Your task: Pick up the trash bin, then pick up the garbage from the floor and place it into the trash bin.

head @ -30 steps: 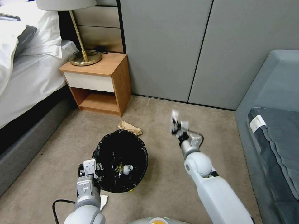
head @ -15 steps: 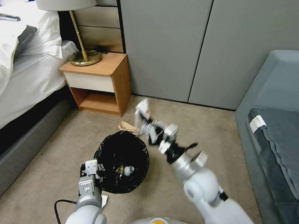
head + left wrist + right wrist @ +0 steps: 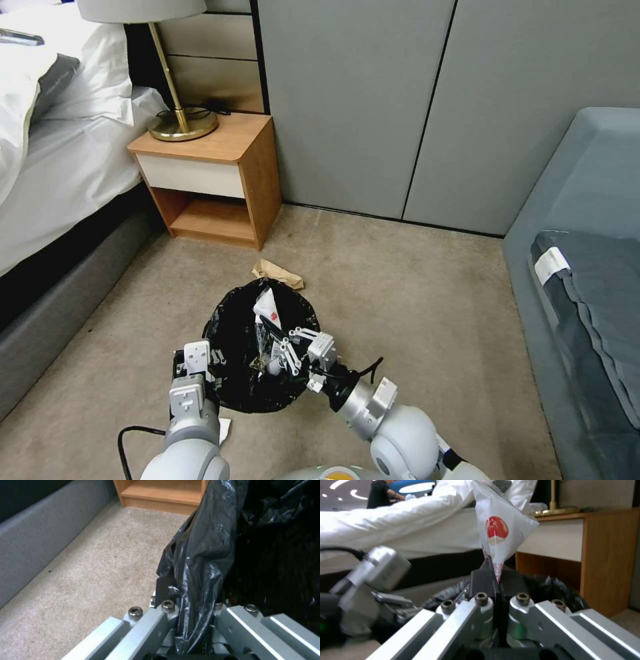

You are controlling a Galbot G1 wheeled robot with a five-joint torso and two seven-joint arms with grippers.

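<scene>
The bin (image 3: 261,347) sits on the carpet (image 3: 413,313) in front of you, out from the nightstand (image 3: 213,177) and between the bed (image 3: 60,167) and the sofa (image 3: 587,267); its black liner (image 3: 203,550) is folded over the rim. Your left pincer (image 3: 193,363) is at the bin's near-left rim, and the left wrist view shows its fingers (image 3: 156,622) pressed onto the rim with the liner bunched between them. Your right pincer (image 3: 277,340) is over the bin's mouth, reaching in from the near-right side, pinching a white wrapper (image 3: 268,308) with a red mark by its lower corner. In the right wrist view the wrapper (image 3: 501,532) stands up out of the closed fingers (image 3: 480,585), with the liner's crinkled edge just behind them. Inside the bin you can see a small bottle (image 3: 272,365) and a bit of foil litter beside it. A crumpled brown paper (image 3: 277,273) lies on the carpet, touching or just beside the bin's far rim, towards the nightstand. A white scrap (image 3: 223,430) lies on the carpet by the bin's near side, partly hidden by your left arm
</scene>
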